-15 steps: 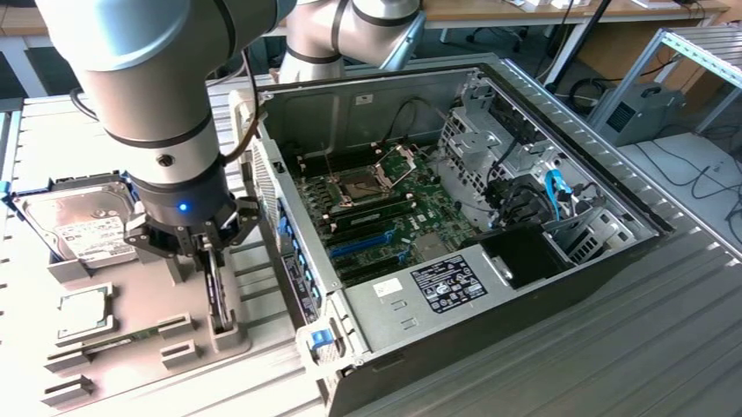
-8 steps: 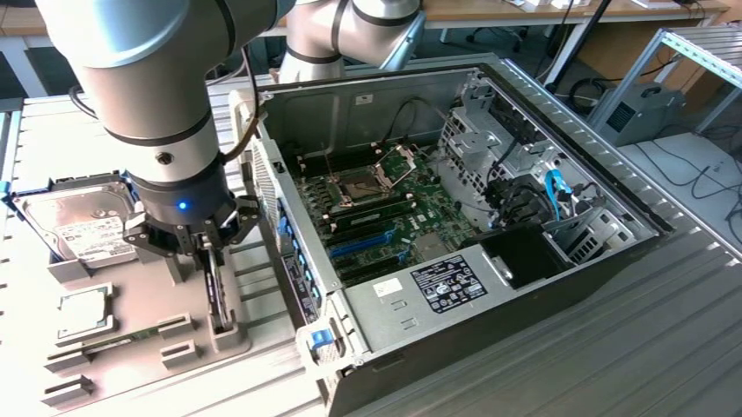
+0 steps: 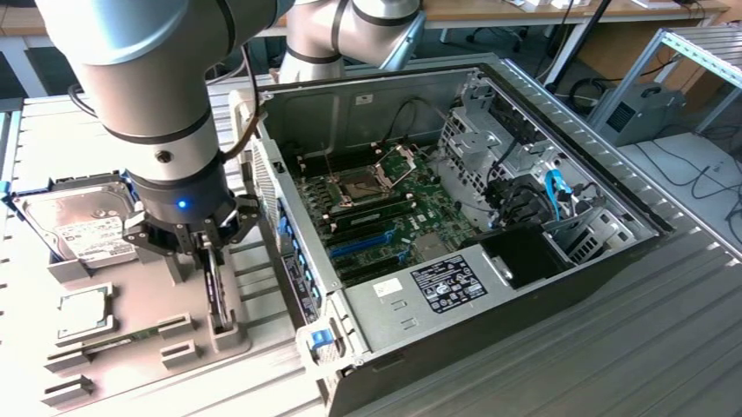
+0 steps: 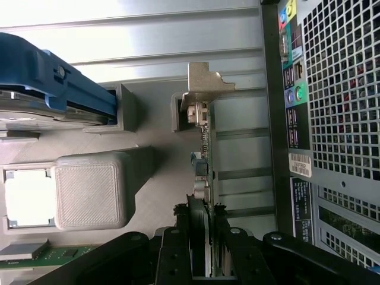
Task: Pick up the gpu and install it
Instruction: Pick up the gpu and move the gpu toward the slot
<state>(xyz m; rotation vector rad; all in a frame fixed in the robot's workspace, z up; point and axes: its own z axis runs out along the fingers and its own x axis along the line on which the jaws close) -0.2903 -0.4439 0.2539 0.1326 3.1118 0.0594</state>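
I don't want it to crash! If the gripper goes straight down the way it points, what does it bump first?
Most likely the gpu, standing on edge in the gray holder straight below the gripper. The gap between them is hard to judge; it may already be touching.

There is one robot arm (image 3: pixel 151 95), and it carries one gripper (image 3: pixel 207 248) with two jaws. One tabletop (image 3: pixel 649 347) holds one grey holder tray (image 3: pixel 139 291) and one open computer case (image 3: pixel 347 104). In the tray there is one gpu (image 3: pixel 215 291), one hard drive (image 3: pixel 83 228) with one white label, one square processor chip (image 3: pixel 83 314) and one memory stick (image 3: pixel 116 345). Inside the case there is one motherboard (image 3: pixel 429 208) and one power supply (image 3: pixel 440 287). The small grey holder blocks on the tray are several, but their exact count cannot be told.
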